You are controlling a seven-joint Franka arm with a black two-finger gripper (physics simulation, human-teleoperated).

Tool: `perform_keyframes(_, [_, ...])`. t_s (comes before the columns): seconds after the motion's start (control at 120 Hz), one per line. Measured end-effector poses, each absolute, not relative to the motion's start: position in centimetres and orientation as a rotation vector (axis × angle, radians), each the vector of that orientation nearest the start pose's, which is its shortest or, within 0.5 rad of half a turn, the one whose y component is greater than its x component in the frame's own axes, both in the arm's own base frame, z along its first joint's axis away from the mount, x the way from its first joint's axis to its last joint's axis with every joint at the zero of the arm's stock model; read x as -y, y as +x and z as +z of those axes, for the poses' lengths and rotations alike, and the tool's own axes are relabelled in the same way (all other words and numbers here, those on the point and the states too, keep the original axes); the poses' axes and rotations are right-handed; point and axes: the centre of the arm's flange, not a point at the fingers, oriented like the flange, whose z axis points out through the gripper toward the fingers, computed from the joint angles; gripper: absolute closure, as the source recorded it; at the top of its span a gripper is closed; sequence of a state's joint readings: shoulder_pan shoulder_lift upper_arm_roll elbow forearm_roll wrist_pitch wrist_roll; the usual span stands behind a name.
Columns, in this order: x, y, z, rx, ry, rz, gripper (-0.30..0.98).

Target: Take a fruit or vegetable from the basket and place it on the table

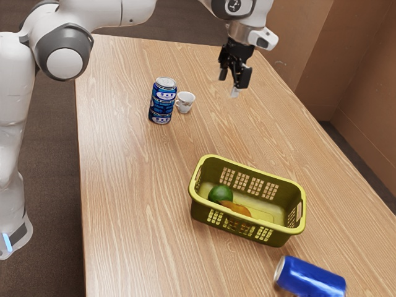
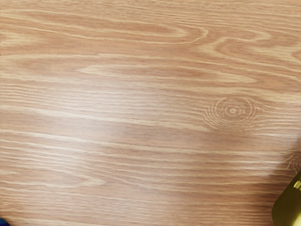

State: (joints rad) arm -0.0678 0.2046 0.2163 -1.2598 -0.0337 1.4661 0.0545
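My gripper [image 1: 229, 88] hangs above the table's far part in the exterior view, its two fingers apart with nothing between them. The yellow-green basket [image 1: 247, 232] stands upright on the table [image 1: 136, 204], well away from the gripper. Inside it, a round green fruit or vegetable [image 1: 220, 193] lies against an orange one [image 1: 236, 208], both near the basket's left end in the exterior view. In the wrist view, a corner of the basket [image 2: 288, 207] shows beside bare wood of the table [image 2: 141, 117].
A blue can [image 1: 163, 102] stands upright beside a small white cup [image 1: 185, 102], to the exterior view's left of the gripper. Another blue can [image 1: 310, 278] lies on its side near the basket. At the wrist view's corner is a bit of something blue [image 2: 3, 222].
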Motion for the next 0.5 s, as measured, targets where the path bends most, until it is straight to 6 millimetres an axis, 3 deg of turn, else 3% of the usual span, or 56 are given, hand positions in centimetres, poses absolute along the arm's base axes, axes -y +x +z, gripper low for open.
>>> perform_keyframes(0.4, [-6.9,60.4,64.7,0.116,-3.129,-0.051,0.00])
perform_keyframes(0.5, [-5.3,60.4,64.9,0.045,-3.153,-0.057,0.00])
